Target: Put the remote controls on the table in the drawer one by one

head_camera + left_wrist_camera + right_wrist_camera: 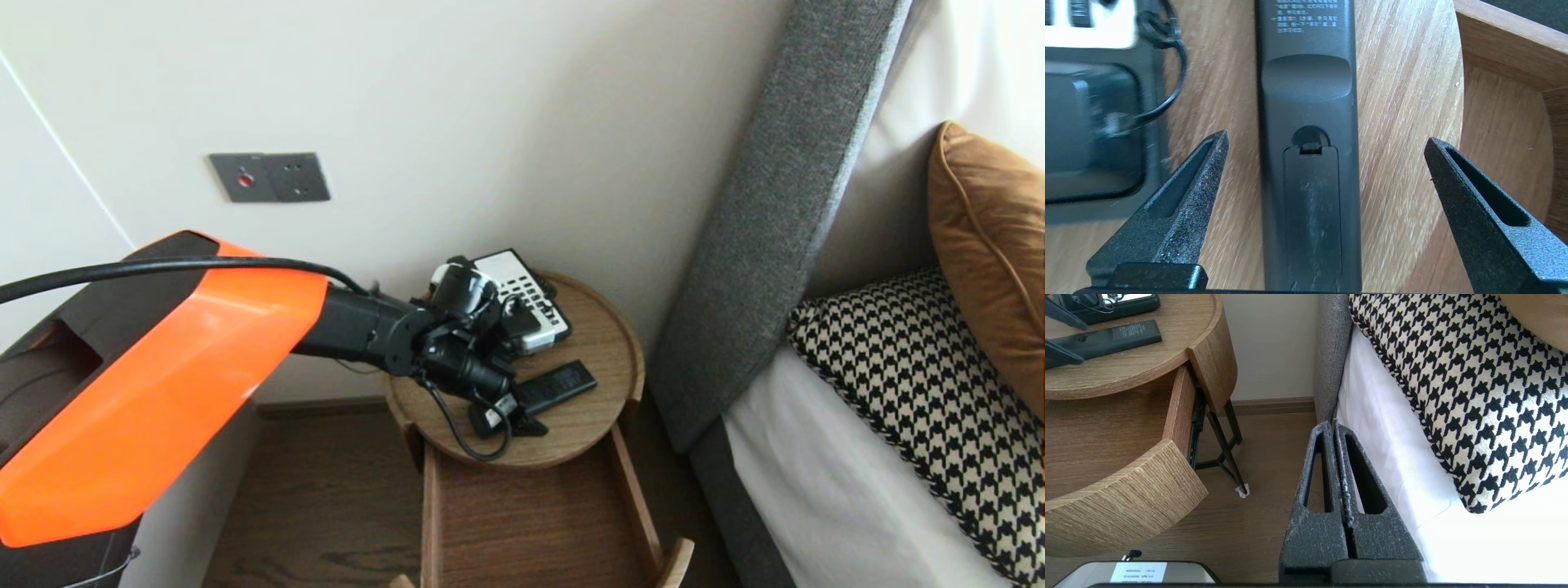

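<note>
Left wrist view shows your left gripper (1326,136) spread wide, one finger on each side of the black remote (1306,102), clear of it. The remote lies back-up on the round bedside table (1404,81), with the desk phone (531,302) just beyond. Your right gripper (1334,424) hangs pressed together beside the bed (1392,457).

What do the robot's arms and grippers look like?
The left arm has a glossy orange and black shell, a black cable along it and a black wrist. The left gripper and right gripper have black, grainy, wedge-shaped fingers with long slots.
</note>
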Robot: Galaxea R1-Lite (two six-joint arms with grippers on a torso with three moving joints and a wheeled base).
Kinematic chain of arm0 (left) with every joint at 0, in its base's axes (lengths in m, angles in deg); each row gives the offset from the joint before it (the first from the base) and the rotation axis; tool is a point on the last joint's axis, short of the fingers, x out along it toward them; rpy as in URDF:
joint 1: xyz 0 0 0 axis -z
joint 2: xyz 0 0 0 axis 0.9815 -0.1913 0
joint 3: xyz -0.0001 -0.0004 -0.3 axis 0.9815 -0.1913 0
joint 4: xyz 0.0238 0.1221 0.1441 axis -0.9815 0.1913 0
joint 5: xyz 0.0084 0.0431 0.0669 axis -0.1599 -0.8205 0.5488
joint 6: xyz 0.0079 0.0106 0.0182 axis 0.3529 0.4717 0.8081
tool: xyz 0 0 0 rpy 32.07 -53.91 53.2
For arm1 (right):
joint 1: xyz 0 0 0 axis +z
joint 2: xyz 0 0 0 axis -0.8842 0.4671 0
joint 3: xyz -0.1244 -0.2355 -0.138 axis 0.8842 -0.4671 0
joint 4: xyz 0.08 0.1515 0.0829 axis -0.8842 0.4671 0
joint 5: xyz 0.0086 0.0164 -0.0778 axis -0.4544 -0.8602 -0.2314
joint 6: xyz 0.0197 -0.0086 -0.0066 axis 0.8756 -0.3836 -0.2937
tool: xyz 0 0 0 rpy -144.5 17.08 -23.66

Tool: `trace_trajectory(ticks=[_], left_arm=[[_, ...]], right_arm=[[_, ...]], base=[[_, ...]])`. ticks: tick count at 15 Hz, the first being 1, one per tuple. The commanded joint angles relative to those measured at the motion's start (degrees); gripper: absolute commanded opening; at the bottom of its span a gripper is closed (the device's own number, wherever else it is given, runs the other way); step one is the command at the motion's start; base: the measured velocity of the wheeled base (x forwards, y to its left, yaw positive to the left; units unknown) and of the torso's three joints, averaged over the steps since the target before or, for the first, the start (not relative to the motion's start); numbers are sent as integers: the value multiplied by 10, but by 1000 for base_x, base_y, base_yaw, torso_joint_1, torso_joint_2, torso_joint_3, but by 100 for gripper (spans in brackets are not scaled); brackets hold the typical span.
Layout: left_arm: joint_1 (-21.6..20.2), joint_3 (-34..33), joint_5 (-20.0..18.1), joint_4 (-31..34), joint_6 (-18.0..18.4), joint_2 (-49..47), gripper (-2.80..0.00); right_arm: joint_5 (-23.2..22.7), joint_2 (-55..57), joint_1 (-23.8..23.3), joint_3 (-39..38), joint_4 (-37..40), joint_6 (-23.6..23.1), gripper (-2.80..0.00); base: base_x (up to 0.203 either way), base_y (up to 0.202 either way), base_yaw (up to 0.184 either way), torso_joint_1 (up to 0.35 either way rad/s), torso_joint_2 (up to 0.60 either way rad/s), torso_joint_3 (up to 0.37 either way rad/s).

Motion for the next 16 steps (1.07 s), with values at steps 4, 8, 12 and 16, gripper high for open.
trace_trajectory(ticks=[4, 8, 12, 16], left_arm=[[1, 5, -1, -12, 2, -19, 0], [1, 6, 0, -13, 2, -21, 0], [1, 5, -1, -13, 1, -23, -280], [1, 1, 0, -14, 4, -24, -280]], right_arm=[[0, -3, 0, 0, 0, 0, -280], [0, -3, 0, 0, 0, 0, -280], [0, -3, 0, 0, -1, 0, -280], [0, -3, 0, 0, 0, 0, -280]], base=[[0, 0, 0, 0, 0, 0], [0, 0, 0, 0, 0, 0], [0, 0, 0, 0, 0, 0], [0, 0, 0, 0, 0, 0]])
